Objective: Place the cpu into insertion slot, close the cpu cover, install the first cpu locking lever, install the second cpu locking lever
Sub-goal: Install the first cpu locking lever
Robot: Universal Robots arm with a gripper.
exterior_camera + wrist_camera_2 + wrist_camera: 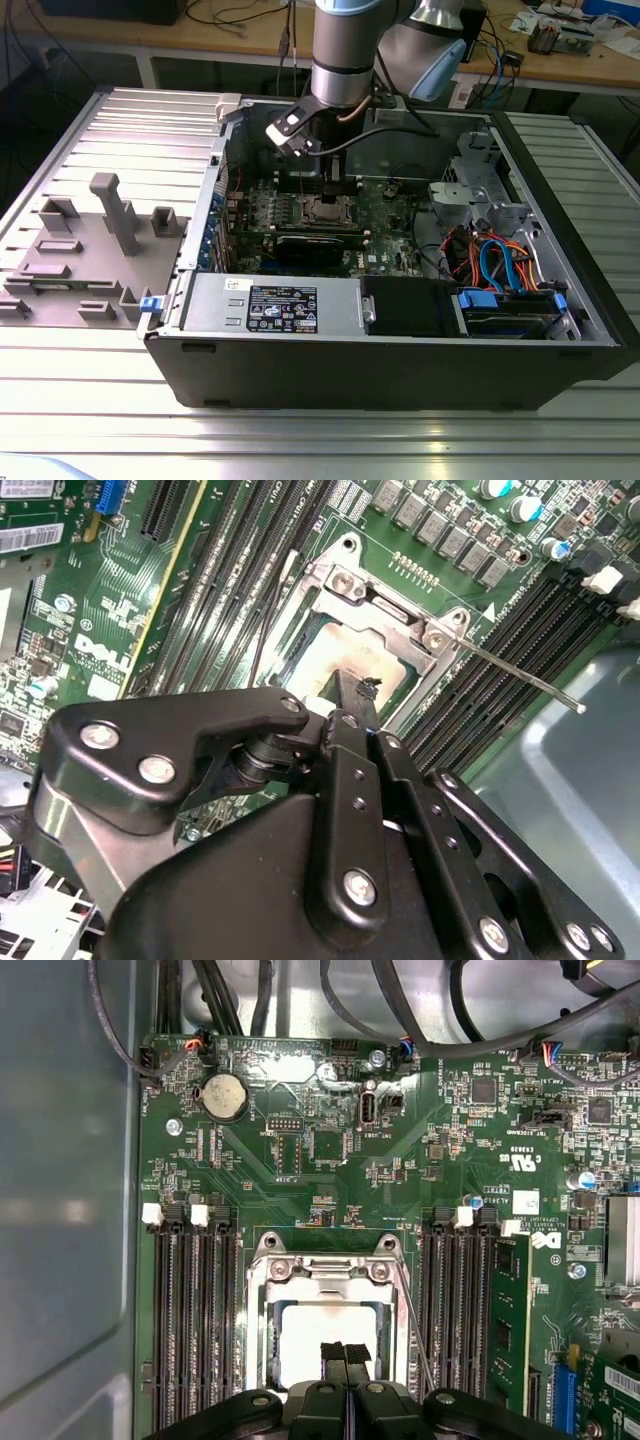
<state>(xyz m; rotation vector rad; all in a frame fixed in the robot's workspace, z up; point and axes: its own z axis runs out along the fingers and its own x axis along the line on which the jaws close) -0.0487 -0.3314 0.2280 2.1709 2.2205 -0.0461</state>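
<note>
The cpu (310,1332) lies in the insertion slot (328,208) on the green motherboard, its silver top bright through the window of the cpu cover (325,1272). The cover looks laid flat over it, seen also as the cpu cover (385,605) in the second wrist view. A thin metal locking lever (520,678) sticks out free from one corner of the socket; in the first wrist view the locking lever (415,1330) runs slanted along the socket's side. My gripper (345,1353) hangs just above the cpu's edge, fingers shut together with nothing between them.
Long black memory slots (190,1320) flank the socket on both sides. A black graphics card (320,245) lies nearer the case front, with cables and drive bays (495,265) on the exterior view's right. Grey fixtures (90,250) stand outside the case on the left.
</note>
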